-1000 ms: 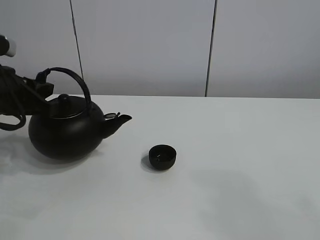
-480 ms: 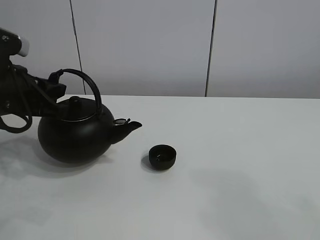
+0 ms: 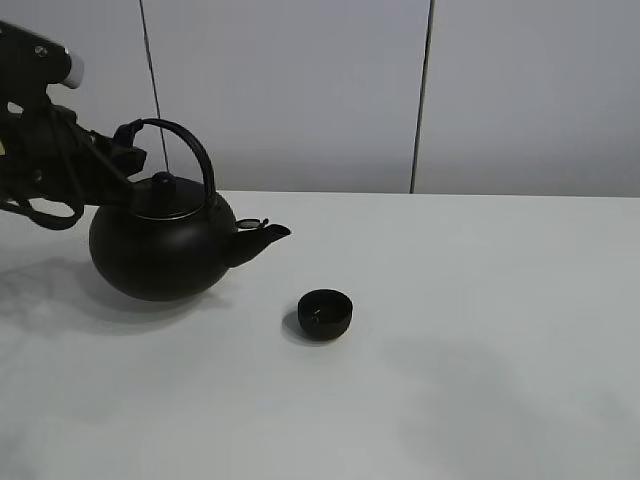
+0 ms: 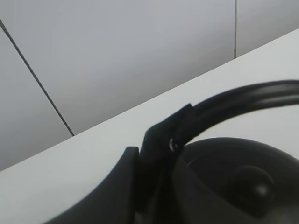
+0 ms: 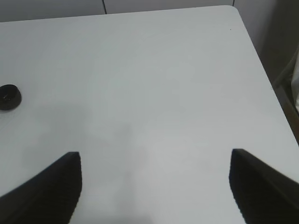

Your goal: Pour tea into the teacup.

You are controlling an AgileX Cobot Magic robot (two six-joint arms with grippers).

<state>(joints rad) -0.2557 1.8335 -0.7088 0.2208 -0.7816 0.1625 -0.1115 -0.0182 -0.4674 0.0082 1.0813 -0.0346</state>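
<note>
The kettle (image 3: pixel 165 250) had shifted right, closer to the teacup (image 3: pixel 326 312). The left gripper (image 3: pixel 127 159) had its fingers clamped on the kettle's arched handle (image 3: pixel 197 152). The teacup sat on the white table (image 3: pixel 480 300), beyond the spout (image 3: pixel 268 234) and apart from it. The right gripper (image 5: pixel 154 186) hung above the table with its fingers spread, holding nothing.

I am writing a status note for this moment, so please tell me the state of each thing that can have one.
kettle: upright, lid on, held by its handle, nothing pouring from the spout.
teacup: upright on the table, apart from the kettle; contents cannot be told.
left end effector: shut on the kettle handle.
right end effector: open, empty.
</note>
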